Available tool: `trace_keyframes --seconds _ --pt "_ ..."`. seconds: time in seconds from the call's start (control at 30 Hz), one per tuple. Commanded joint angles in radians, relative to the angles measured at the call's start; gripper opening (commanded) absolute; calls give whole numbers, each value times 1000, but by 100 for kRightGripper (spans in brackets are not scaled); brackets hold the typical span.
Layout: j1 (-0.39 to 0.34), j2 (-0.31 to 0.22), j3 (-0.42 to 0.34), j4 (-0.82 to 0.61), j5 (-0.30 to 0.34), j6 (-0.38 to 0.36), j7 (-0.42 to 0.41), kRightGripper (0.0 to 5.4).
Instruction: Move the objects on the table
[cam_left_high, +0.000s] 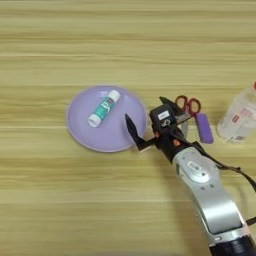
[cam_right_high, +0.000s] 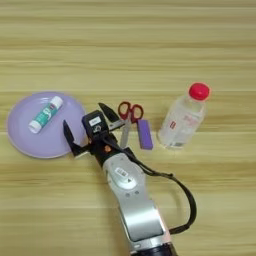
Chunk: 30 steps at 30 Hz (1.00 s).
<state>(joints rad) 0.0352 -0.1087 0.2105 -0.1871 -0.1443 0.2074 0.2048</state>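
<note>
A round lilac plate (cam_left_high: 81, 126) lies left of centre with a white-and-teal glue stick (cam_left_high: 104, 108) on it. My right gripper (cam_left_high: 149, 116) hangs open at the plate's right rim. One black finger (cam_left_high: 131, 128) is over the plate's edge, the other points away from the scissors, and nothing is between them. Red-handled scissors (cam_right_high: 128, 116) lie just right of the gripper. A small purple block (cam_right_high: 144, 134) lies beside them. A clear bottle with a red cap (cam_right_high: 182, 121) stands upright further right.
The silver forearm (cam_right_high: 131, 195) runs from the bottom edge up to the gripper, with a black cable (cam_right_high: 186, 200) looping to its right. The light wooden table (cam_left_high: 125, 45) stretches bare across the far half.
</note>
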Motion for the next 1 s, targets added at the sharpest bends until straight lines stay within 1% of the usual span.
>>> trace_keyframes --seconds 0.03,0.23,0.47,0.6,0.7,0.8,1.0 --pt "-67 13 11 -25 3 0 2 539" --pt "-82 25 42 13 0 10 3 539" --pt "-145 26 84 96 -28 12 18 539" --pt "-185 25 79 174 -27 8 26 539" --pt "-195 25 82 194 -22 17 37 539" --pt "-200 22 85 211 -20 32 57 539" --pt "-186 -14 54 188 11 111 121 539"
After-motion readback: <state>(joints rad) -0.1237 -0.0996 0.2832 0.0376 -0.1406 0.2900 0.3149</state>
